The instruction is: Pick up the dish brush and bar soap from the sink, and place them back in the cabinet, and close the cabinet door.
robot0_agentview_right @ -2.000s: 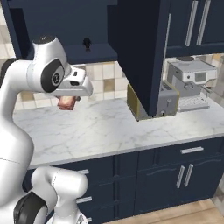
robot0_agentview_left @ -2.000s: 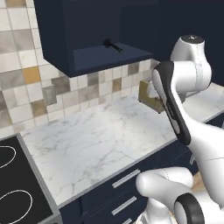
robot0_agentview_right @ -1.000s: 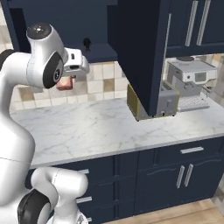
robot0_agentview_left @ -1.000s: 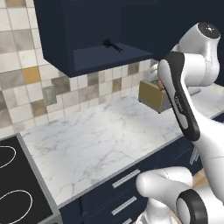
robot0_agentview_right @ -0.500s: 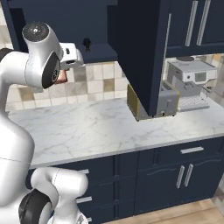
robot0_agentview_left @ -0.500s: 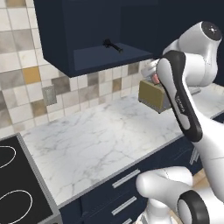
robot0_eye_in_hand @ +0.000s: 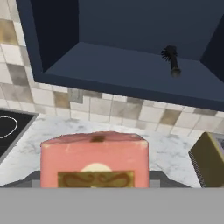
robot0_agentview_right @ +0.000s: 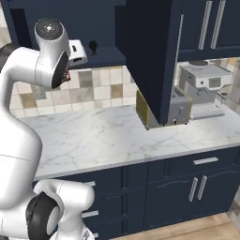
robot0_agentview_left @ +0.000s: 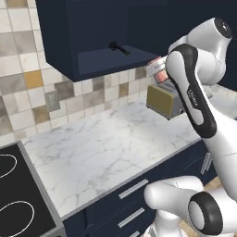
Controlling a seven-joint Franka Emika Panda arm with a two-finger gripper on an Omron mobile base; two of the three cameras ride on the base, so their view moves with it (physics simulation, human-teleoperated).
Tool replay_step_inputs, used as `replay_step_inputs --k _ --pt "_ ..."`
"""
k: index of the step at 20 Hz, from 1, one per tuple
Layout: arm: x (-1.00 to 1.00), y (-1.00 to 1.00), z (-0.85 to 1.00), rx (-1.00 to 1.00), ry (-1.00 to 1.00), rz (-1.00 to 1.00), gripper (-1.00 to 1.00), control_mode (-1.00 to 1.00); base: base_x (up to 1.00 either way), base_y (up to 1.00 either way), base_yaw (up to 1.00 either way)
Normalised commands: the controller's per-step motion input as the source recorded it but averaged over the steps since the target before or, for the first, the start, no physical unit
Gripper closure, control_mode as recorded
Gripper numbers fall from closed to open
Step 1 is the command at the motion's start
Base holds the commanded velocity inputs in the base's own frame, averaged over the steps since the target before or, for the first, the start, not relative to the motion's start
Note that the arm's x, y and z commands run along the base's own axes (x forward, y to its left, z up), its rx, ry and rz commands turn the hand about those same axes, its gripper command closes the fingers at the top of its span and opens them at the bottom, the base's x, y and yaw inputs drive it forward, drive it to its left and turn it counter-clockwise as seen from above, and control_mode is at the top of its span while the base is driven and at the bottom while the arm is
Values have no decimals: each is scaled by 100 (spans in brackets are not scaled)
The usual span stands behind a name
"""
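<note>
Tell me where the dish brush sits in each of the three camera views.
Left base view: brush lies on the open cabinet floor, upper centre.
Right base view: brush stands out dark on that floor, upper left, beside the hand.
Hand view: brush upper right, inside the cabinet.
Shared landmark: the toaster on the counter.

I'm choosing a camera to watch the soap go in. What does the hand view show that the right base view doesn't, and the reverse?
Hand view alone: the bar soap close up between the gripper's jaws, and a corner of the stove.

Right base view alone: the open cabinet door with its handle, the coffee machine and the base cabinets.

Both: the cabinet shelf with the dish brush on it, the tiled wall, the marble counter and the toaster.
</note>
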Motion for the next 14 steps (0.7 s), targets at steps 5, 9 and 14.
replay_step_inputs --k 5,9,14 --pt "28 26 13 2 0 7 100 -100 0 0 0" --pt "26 27 2 0 0 3 100 -100 0 0 0" --pt "18 21 0 3 -7 1 100 -100 0 0 0"
